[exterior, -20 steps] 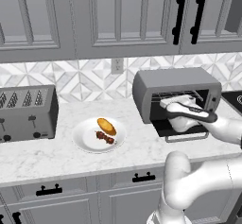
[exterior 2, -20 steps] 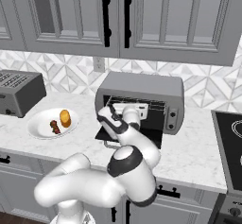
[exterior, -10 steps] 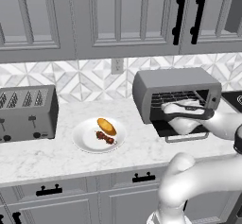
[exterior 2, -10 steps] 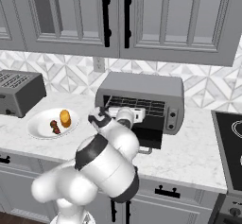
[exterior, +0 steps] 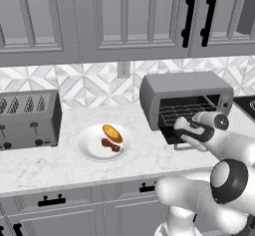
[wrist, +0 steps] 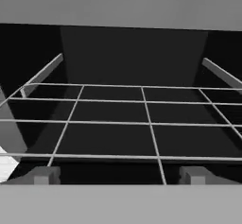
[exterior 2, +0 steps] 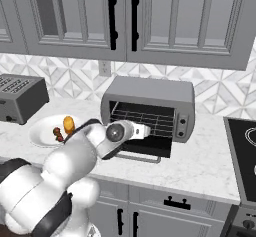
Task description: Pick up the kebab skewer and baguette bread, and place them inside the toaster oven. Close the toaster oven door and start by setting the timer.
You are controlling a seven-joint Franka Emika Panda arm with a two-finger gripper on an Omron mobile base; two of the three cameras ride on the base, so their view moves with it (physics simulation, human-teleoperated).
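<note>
On the left a grey toaster (exterior: 29,118) sits on the counter (exterior: 60,168). Next to it is a white plate (exterior: 89,148). The baguette bread (exterior: 112,133) and the kebab skewer (exterior: 110,145) lie on it, side by side. To the right is the toaster oven (exterior: 184,93) with the toaster oven door (exterior 2: 145,147) folded down. My gripper (wrist: 121,176) faces the bare wire rack (wrist: 142,124), fingers wide apart and holding nothing.
</note>
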